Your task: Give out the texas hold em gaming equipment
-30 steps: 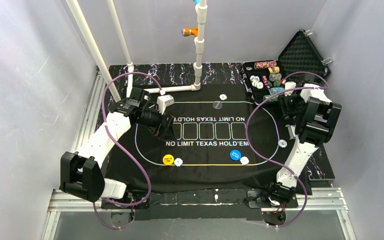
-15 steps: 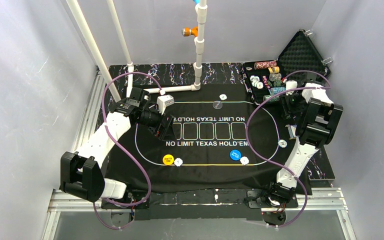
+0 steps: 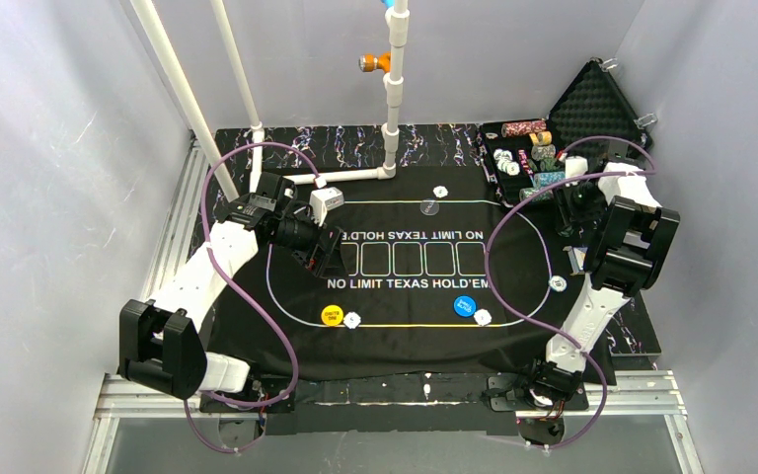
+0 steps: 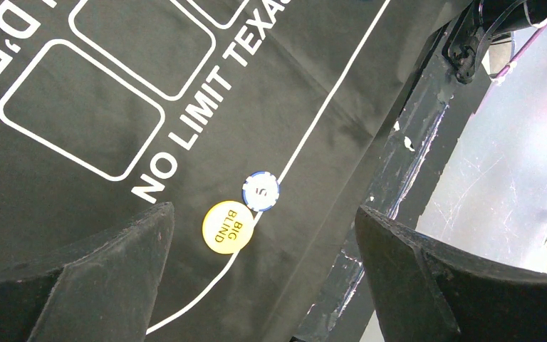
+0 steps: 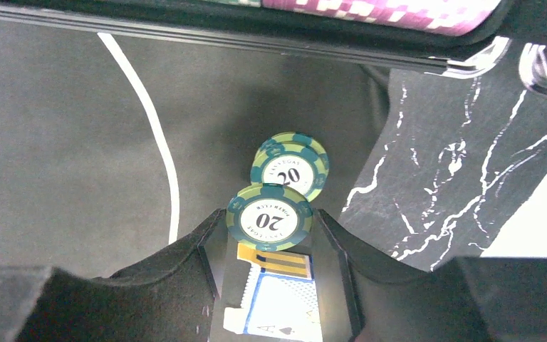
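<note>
In the right wrist view my right gripper (image 5: pixel 269 214) is shut on a green "20" chip (image 5: pixel 271 217), gripped by its edges at the fingertips, above the black mat (image 5: pixel 64 142). A second green "20" chip (image 5: pixel 290 165) lies flat on the mat just beyond it. Between the fingers, closer to the camera, a blue and yellow pack of playing cards (image 5: pixel 285 299) shows. My left gripper (image 4: pixel 263 214) hangs wide open and empty over the mat's left side (image 3: pixel 328 252). Below it lie the yellow "BIG BLIND" button (image 4: pixel 228 226) and a white chip (image 4: pixel 261 191).
The open black case (image 3: pixel 592 109) with chip stacks (image 3: pixel 523 148) stands at the back right, just beyond my right gripper (image 3: pixel 563 200). A blue button (image 3: pixel 465 306) and single chips (image 3: pixel 482 317) (image 3: pixel 557 283) (image 3: pixel 440 191) lie on the mat. White pipe posts (image 3: pixel 391 118) stand at the back.
My right gripper's jaws have closed in on the green chip and the right arm has shifted slightly right. The left arm has not moved.
</note>
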{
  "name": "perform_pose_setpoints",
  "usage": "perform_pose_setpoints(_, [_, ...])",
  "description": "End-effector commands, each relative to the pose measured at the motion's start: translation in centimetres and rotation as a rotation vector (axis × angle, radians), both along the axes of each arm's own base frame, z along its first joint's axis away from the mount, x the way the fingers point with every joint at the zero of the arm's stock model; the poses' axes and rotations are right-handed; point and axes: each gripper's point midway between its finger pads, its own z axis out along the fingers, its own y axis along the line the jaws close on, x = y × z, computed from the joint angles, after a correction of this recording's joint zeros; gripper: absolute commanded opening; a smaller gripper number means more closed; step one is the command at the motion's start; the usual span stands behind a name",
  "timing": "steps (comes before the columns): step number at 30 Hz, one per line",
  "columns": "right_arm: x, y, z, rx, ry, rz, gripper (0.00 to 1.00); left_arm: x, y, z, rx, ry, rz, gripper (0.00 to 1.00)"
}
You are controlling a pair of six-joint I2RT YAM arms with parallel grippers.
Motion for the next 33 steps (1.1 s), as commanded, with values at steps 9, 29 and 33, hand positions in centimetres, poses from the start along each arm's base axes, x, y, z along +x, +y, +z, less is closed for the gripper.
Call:
perform_pose_setpoints(9, [-0.5,15.2,7.2,0.125,-0.11,0.313,0.46,-0.7,-0.5,1.1,-0.044,0.007,-0.03,0.98])
perform_pose_setpoints(29, [9.7,30.2,5.9,0.113,-0.245,0.385,0.47,-0.9,-0.3,1.8,-0.057,-0.003,-0.028,0.98])
perform_pose_setpoints(33, [10.6,32.1,4.8,0.125,-0.253,0.4,0.48,-0.8,-0.4,1.7,-0.059,0.0,-0.029,0.98])
